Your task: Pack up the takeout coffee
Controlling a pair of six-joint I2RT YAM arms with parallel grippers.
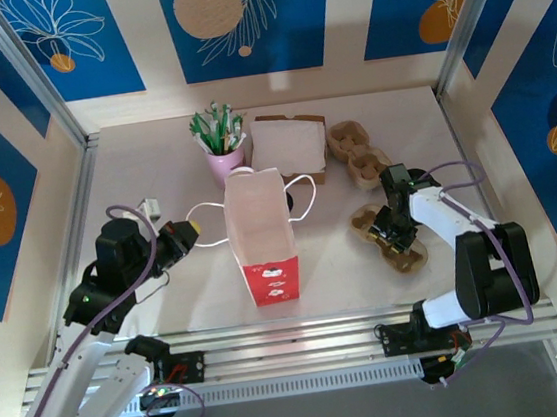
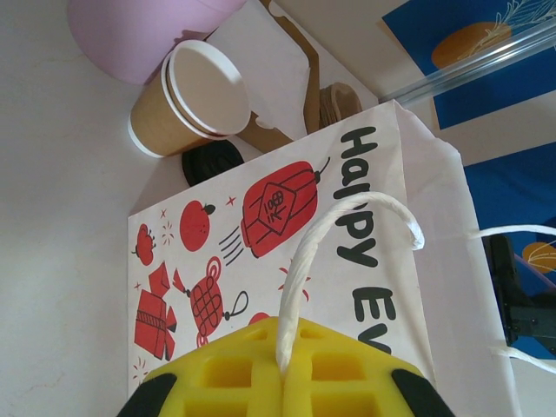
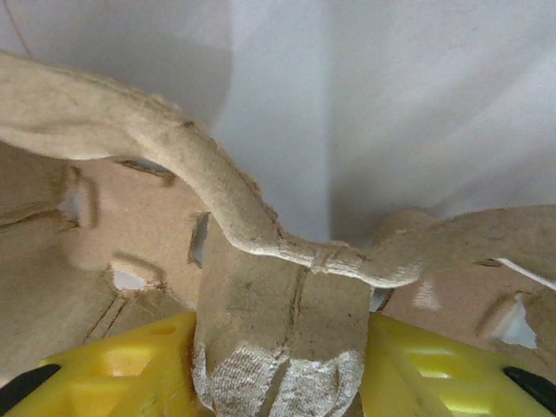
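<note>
A white paper bag with red prints stands upright mid-table. My left gripper is shut on its white twisted handle. Behind the bag stands a tan paper cup with no lid, and a black round lid lies flat next to it. The takeout coffee cup is in view. My right gripper is down on a brown pulp cup carrier, its yellow fingers pressed against both sides of the carrier's middle post.
A pink cup of green-white sticks stands at the back, with a brown box beside it. A second pulp carrier lies right of the box. Aluminium frame posts and walls close off the sides.
</note>
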